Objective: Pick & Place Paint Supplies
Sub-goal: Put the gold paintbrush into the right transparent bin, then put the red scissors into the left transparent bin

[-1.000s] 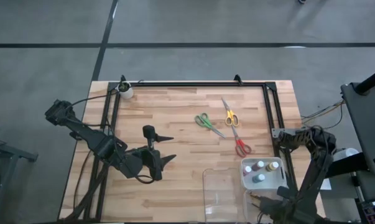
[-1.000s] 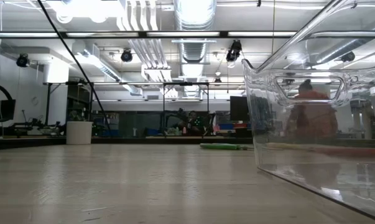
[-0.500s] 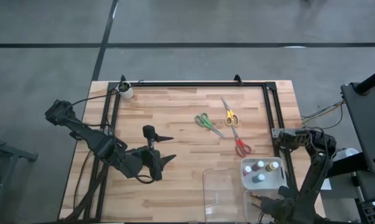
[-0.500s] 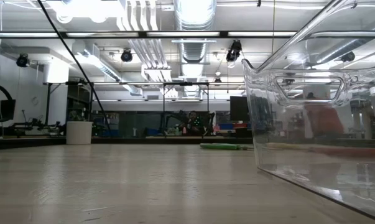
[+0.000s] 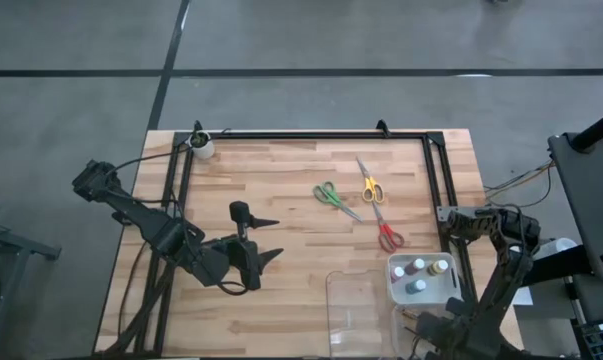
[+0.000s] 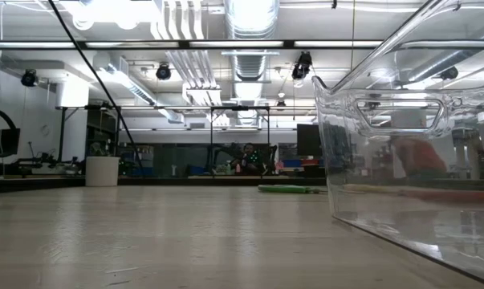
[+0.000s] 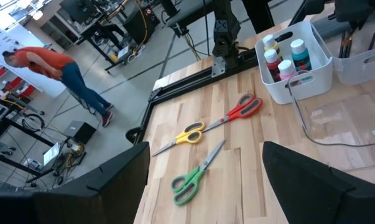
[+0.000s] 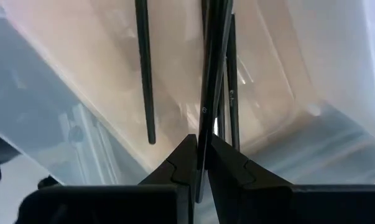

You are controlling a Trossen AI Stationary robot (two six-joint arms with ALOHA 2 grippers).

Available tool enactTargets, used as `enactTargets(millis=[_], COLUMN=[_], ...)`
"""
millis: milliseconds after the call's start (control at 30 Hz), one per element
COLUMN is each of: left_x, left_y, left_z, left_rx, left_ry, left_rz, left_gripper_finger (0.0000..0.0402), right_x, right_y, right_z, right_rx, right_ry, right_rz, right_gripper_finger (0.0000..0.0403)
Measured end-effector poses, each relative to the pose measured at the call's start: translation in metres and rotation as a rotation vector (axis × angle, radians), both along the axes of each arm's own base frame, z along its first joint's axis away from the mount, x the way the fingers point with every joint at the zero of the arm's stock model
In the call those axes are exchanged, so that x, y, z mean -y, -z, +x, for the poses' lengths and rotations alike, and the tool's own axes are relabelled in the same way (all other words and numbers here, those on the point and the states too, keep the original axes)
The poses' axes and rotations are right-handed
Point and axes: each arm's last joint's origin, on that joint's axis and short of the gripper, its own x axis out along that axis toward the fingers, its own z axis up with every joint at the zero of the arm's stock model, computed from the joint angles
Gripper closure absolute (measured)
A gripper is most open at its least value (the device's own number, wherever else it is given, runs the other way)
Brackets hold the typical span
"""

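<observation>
One brush (image 8: 203, 124) in right pincer (image 8: 199, 163), tip hidden

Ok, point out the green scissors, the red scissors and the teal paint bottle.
Green scissors (image 7: 187, 184), left wrist view, on the handle loops.
Red scissors (image 7: 244, 107), left wrist view, on the red handles.
Teal bottle (image 7: 301, 58), left wrist view, on its teal body, inside the white bin.

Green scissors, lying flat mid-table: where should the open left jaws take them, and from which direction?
Grip the green scissors across the closed blades just past the pivot, coming straight down. They lie flat with the blades together, forming one narrow bar, while the handle loops are wider. The left gripper is open nearby; the yellow scissors lie apart from them.
</observation>
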Motion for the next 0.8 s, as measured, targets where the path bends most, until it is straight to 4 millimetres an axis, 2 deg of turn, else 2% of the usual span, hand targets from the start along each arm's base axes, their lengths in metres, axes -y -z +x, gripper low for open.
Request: enactTargets(millis=[400, 800], left_x=[0.0, 0.0], left_y=[0.0, 0.0], left_z=[0.0, 0.0], left_rx=[0.001, 0.001], left_ry=[-0.001, -0.001], left_rz=[-0.002, -0.002], left_gripper_finger=[0.0087, 0.0087], right_x=[-0.008, -0.009], right_y=[-0.007, -0.008], right_z=[-0.008, -0.012], right_rx=[0.106, 0.134], right_ry=[-0.015, -0.015], right_rz=[-0.009, -0.016], right_gripper_finger=[0.037, 0.0266])
